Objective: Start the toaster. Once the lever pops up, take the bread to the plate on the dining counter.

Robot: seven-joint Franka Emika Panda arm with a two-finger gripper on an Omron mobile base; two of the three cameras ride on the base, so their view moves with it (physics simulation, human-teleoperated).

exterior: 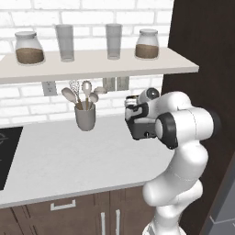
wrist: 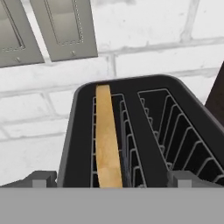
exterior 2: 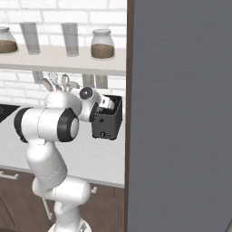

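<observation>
The toaster (exterior 2: 107,122) stands at the back right corner of the narrow white counter (exterior: 82,160), against the brick wall and close beside a tall dark panel. In the right base view its dark front face and the small knob low on it are plain to see, while the left base view has only part of it hidden behind the arm. The gripper (wrist: 111,180) hangs just above the toaster's top, its two finger tips (wrist: 40,179) spread as wide as they go, one at each lower side of the hand view, holding nothing. The hand view alone looks down into the slots: the bread (wrist: 107,144) stands on edge in the left slot, its tan crust edge showing between the wire guides, and the right slot has bare wires. Two grey light switches (wrist: 65,28) sit on the brick above the toaster. The left base view adds a grey utensil cup (exterior: 85,115) farther left along the counter's back edge, and a shelf (exterior: 92,66) carrying jars and glasses.
</observation>
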